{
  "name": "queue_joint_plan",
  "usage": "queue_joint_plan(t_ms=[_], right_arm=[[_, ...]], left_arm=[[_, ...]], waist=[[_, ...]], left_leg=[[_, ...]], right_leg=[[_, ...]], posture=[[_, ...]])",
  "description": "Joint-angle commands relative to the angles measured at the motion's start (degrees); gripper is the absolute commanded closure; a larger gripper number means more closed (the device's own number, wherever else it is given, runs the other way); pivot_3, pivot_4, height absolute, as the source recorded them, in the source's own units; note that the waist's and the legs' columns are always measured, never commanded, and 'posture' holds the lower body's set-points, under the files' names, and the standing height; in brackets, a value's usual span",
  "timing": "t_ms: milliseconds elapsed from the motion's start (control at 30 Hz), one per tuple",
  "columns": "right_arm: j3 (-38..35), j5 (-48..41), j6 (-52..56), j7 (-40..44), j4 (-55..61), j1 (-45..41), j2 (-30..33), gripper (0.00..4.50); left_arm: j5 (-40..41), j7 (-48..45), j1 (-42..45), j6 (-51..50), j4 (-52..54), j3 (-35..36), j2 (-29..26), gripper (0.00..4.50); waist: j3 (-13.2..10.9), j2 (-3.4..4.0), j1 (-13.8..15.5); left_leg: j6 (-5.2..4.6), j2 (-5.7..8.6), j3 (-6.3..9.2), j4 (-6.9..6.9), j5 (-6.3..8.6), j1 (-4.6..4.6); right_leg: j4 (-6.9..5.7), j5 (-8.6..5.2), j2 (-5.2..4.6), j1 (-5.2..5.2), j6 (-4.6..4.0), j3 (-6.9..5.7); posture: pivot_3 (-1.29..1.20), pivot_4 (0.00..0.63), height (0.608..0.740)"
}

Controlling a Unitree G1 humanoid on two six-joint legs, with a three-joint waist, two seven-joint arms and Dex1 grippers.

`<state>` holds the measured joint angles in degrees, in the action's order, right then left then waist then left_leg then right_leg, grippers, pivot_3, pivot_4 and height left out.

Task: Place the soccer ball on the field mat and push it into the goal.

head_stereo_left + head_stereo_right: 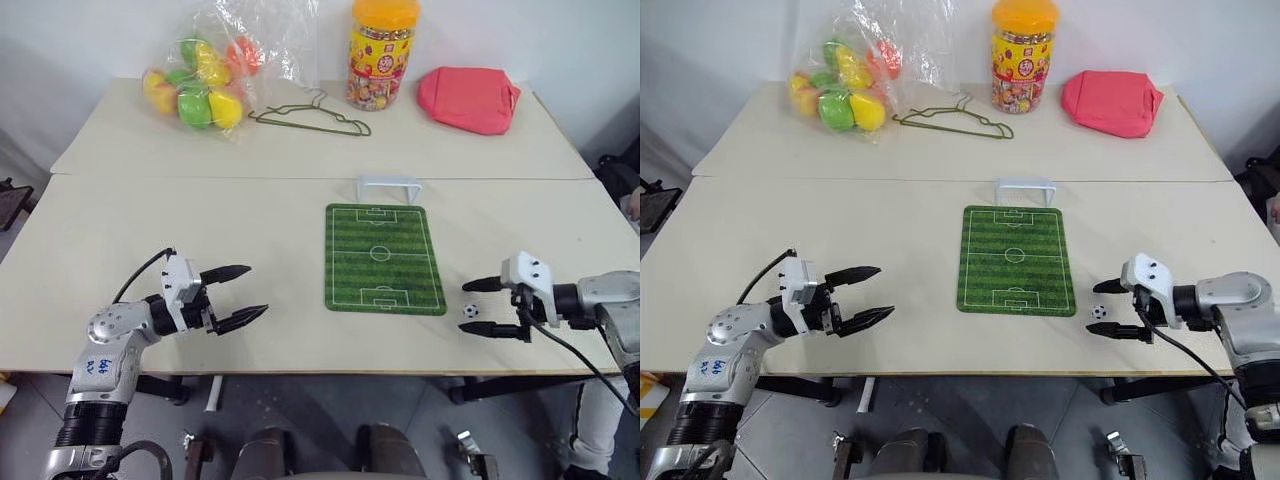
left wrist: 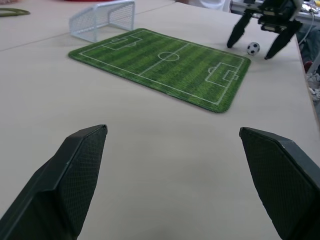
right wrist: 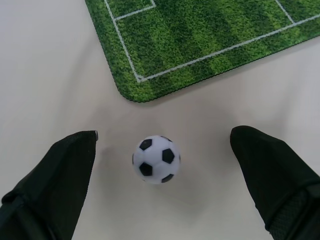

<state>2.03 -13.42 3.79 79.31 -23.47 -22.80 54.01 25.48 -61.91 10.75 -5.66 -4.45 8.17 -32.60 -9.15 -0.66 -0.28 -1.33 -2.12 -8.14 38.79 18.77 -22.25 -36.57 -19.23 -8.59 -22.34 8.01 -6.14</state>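
Observation:
The tiny black-and-white soccer ball (image 1: 470, 311) lies on the bare table just off the near right corner of the green field mat (image 1: 383, 257). My right gripper (image 1: 472, 306) is open around it, one finger on each side, neither touching it; the right wrist view shows the soccer ball (image 3: 156, 159) centred between the fingers with the field mat (image 3: 200, 35) corner just beyond. The white goal (image 1: 389, 186) stands at the mat's far end. My left gripper (image 1: 252, 292) hovers open and empty over the table left of the mat, pointing toward it.
Along the far table stand a bag of bright plastic balls (image 1: 200, 80), a thin wire hanger (image 1: 310, 117), a candy jar (image 1: 381, 55) with an orange lid and a red pouch (image 1: 468, 97). The table's near edge (image 1: 300, 370) runs just below both grippers.

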Motion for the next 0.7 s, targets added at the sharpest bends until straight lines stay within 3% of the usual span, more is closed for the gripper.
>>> queue_joint_plan(t_ms=[33, 333, 533, 700], right_arm=[[0.0, 0.5, -2.4, 1.6, -1.2, 0.2, -0.4, 0.92], [-1.7, 0.2, -4.6, -0.1, -1.2, 0.7, -0.9, 3.64], [-5.1, -6.6, 5.8, -3.2, 16.0, 0.0, -0.7, 3.64], [1.8, -6.2, 10.1, -2.9, 24.6, -3.1, -4.7, 3.64]], left_arm=[[1.4, 0.4, -0.9, 0.0, 3.1, 1.7, -0.7, 0.00], [1.1, -1.1, -0.9, 2.6, 1.5, 2.2, -0.5, 0.00], [4.0, -9.4, 2.4, 7.7, -3.6, 1.3, 1.3, 0.00], [4.9, -16.0, 5.6, 12.4, -8.4, 0.4, 3.5, 0.00]], waist=[[0.0, 0.00, 0.0], [0.0, 0.00, 0.1], [-0.1, 0.11, 0.1], [-0.1, 0.06, 0.1]], left_leg=[[0.00, -0.08, 0.02, 0.00, 0.01, 0.00], [-0.02, -0.20, 0.03, 0.10, 0.08, 0.00], [-0.03, -0.24, 0.01, 0.17, 0.09, -0.09], [0.06, -0.15, 0.00, 0.27, 0.19, -0.08]], right_leg=[[-0.01, 0.00, 0.00, 0.00, 0.00, -0.01], [-0.03, 0.00, 0.02, 0.04, 0.00, -0.06], [-0.11, 0.00, 0.02, -0.05, 0.00, -0.05], [-0.18, 0.00, 0.14, -0.05, 0.00, -0.10]], posture=[[0.00, 0.150, 0.740], [0.00, 0.150, 0.740], [0.00, 0.150, 0.740], [0.00, 0.150, 0.740]])
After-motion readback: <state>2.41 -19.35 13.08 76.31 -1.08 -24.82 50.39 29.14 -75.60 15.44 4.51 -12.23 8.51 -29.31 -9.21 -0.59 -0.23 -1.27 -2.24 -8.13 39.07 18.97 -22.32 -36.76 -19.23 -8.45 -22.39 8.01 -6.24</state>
